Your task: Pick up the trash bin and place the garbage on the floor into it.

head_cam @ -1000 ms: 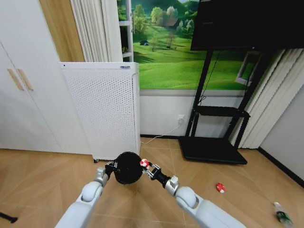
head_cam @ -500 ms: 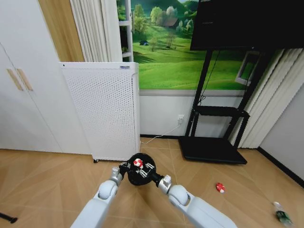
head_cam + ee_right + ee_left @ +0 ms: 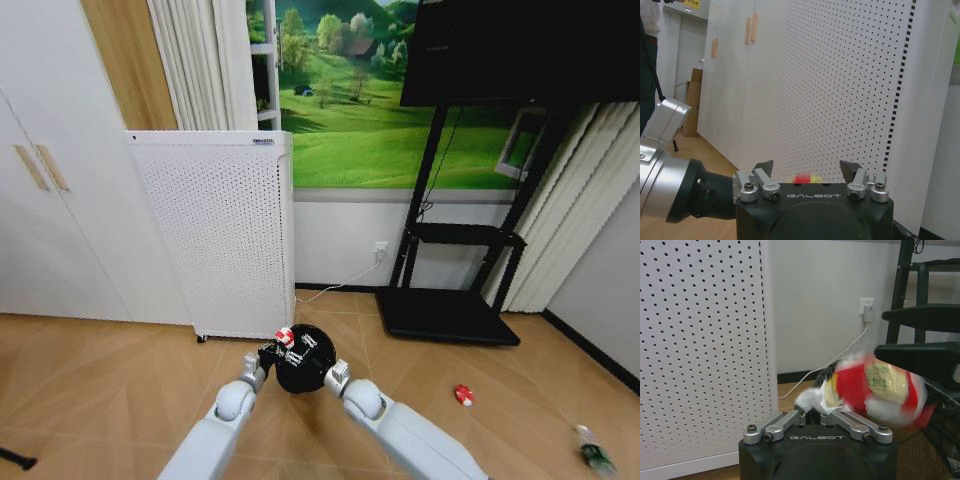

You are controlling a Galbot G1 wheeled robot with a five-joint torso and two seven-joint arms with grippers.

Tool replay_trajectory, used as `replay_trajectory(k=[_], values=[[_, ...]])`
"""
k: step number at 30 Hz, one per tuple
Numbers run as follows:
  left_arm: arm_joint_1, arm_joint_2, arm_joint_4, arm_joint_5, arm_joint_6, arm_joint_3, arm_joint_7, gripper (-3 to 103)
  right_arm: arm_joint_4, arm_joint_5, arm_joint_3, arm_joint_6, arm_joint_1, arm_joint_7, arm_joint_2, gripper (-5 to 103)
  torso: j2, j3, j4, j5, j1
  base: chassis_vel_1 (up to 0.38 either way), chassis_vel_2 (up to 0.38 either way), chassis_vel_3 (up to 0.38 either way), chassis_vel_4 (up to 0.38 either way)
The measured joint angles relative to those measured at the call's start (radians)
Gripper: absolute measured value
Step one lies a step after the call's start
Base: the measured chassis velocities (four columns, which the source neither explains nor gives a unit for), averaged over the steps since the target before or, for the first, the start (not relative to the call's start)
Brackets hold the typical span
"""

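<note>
The left claw point(image 3: 262, 354) is clenched on the near rim of the trash bin point(image 3: 305, 362), holding it off the floor point(image 3: 120, 380) in front of the white perforated appliance point(image 3: 220, 230). In the left wrist view its finger links are drawn together right under the rim, though the tips themselves are hidden behind the wrapper point(image 3: 875, 390).

The right claw point(image 3: 325, 372) reaches across the bin's mouth toward the left claw, and its fingers point(image 3: 765, 169) are spread apart with nothing between them. The red-and-white wrapper point(image 3: 285, 337) is loose at the bin's edge, just above the left claw and touching nothing I can make out.

A second ago the right claw had that wrapper pinched at its own side of the rim. Half a second ago the wrapper was over the middle of the bin's mouth. Now it has crossed to the left claw's side. Over the same second both arms have folded in, and the bin has drifted toward the right arm's side.

Well away from the right claw, farther to its outer side, the tiny red piece point(image 3: 463, 394) and the bottle point(image 3: 595, 452) lie where they were on the floor.
</note>
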Motion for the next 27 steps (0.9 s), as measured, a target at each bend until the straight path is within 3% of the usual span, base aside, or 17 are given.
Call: replay_trajectory(k=[1, 2, 4, 5, 7, 8, 20, 27], values=[[0.0, 0.0, 0.0, 0.0, 0.0, 0.0, 0.0, 7, 0.0, 0.0, 0.0, 0.0, 0.0, 0.0, 0.0, 69, 0.0, 0.0, 0.0, 0.0, 0.0, 0.0, 0.0, 0.0, 0.0], [-0.001, 0.0, 0.0, 0.0, 0.0, 0.0, 0.001, 7, 0.001, 0.002, 0.001, -0.002, 0.001, -0.003, -0.006, 79, 0.0, 0.0, 0.0, 0.0, 0.0, 0.0, 0.0, 0.0, 0.0], [-0.001, 0.0, 0.001, 0.0, 0.0, 0.0, 0.001, 7, 0.002, 0.004, 0.003, -0.003, 0.001, -0.005, -0.01, 79, 0.0, 0.0, 0.0, 0.0, 0.0, 0.0, 0.0, 0.0, 0.0], [-0.002, 0.0, 0.001, 0.0, 0.0, 0.0, 0.002, 7, 0.003, 0.004, 0.005, -0.003, 0.001, -0.007, -0.015, 90, 0.0, 0.0, -0.0001, 0.0, 0.0, 0.0, 0.0, 0.0, 0.0], [-0.002, 0.0, 0.001, 0.0, 0.0, 0.0, 0.003, 7, 0.004, 0.004, 0.006, -0.003, 0.001, -0.008, -0.019, 90, 0.0, 0.0, -0.0001, 0.0, 0.0, 0.0, 0.0, 0.0, 0.0], [-0.002, 0.0, 0.001, 0.001, 0.0, -0.001, 0.002, 7, 0.007, 0.006, 0.01, -0.003, 0.0, -0.008, -0.024, 99, 0.0, 0.0, 0.0, 0.0, 0.0, 0.0, 0.0, 0.0, 0.0], [0.034, 0.031, -0.048, -0.005, -0.001, -0.044, 0.003, 7, 0.025, 0.021, 0.072, -0.037, -0.048, 0.028, -0.081, 100, 0.0, 0.0, -0.0001, 0.0, 0.0, 0.0, 0.0, 0.0, 0.0], [0.131, 0.057, -0.123, -0.007, 0.0, -0.145, 0.002, 7, 0.008, 0.02, 0.198, -0.06, -0.144, 0.071, -0.097, 100, 0.0, 0.0, 0.0001, 0.0, 0.0, 0.0, 0.0, 0.0, 0.0]])
